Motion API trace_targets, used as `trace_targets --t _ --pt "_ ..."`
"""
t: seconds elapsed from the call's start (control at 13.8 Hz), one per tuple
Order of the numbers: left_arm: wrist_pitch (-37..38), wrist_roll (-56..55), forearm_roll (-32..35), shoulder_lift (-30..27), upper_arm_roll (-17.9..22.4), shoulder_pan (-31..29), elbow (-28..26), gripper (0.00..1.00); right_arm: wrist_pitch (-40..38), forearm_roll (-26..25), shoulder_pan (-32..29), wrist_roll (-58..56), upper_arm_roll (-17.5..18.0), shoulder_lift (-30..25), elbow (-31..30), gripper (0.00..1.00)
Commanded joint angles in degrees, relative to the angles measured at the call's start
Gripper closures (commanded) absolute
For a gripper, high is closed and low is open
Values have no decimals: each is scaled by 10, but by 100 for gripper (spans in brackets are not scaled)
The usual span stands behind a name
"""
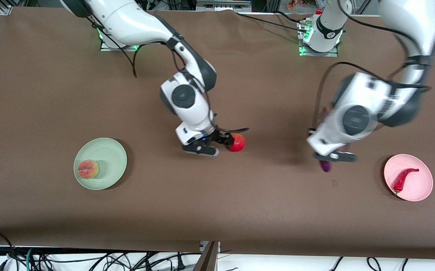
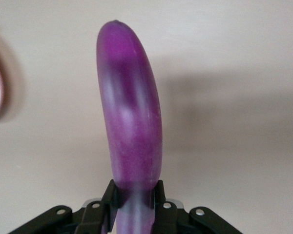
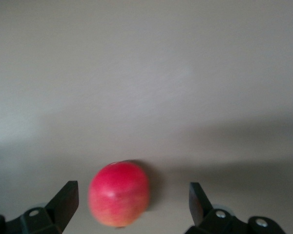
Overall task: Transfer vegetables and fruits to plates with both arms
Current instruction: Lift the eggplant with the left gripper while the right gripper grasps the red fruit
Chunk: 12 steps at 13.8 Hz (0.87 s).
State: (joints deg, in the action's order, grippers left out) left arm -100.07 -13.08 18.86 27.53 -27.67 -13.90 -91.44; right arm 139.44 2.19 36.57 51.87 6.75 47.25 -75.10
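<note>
Brown cloth covered the table [image 1: 51, 94], and on it the round red fruit [image 1: 237, 142] sat near the middle, not yet gripped: the right gripper [image 1: 217, 145] was still well above it with its jaws spread wide, and in the right wrist view the fruit [image 3: 119, 193] lay between the two fingers [image 3: 64, 200] but closer to one than the other, so the closing squeeze would likely nudge it sideways first. Toward the left arm's end, the left gripper [image 1: 332, 157] was clamped on the purple eggplant [image 1: 325, 165], whose long axis ran straight out from the fingers [image 2: 158, 195] in the left wrist view, free tip leading. It hung over bare cloth beside the pink plate [image 1: 424, 177], which held the red chili pepper [image 1: 403, 180]. At the right arm's end, the peach [image 1: 88, 169] rested on the green plate [image 1: 108, 150].
</note>
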Motion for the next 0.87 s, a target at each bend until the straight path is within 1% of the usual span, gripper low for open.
trace_targets --t 0.0,0.14,0.22,0.36,0.51,0.65,0.72,0.8 --pt "-3 136 -3 37 -1 -66 33 90 29 -19 11 13 -7 13 8 0" --pt "-26 237 31 61 11 -95 56 90 30 -34 22 13 -9 18 8 0" --pt "-35 264 49 66 17 -96 63 90 31 -46 27 14 -10 23 9 0" --pt "-69 301 106 76 58 -95 71 90 50 -55 43 14 -16 35 9 0" --pt "-148 384 156 98 98 -96 72 90 66 -55 60 14 -25 47 9 0" --pt "-234 462 189 120 144 -95 77 89 73 -55 75 15 -38 55 9 0" --pt "-269 499 202 132 163 -95 87 88 78 -55 77 15 -40 58 9 0" --pt "-283 528 207 144 177 -95 105 88 86 -55 77 15 -40 62 9 0"
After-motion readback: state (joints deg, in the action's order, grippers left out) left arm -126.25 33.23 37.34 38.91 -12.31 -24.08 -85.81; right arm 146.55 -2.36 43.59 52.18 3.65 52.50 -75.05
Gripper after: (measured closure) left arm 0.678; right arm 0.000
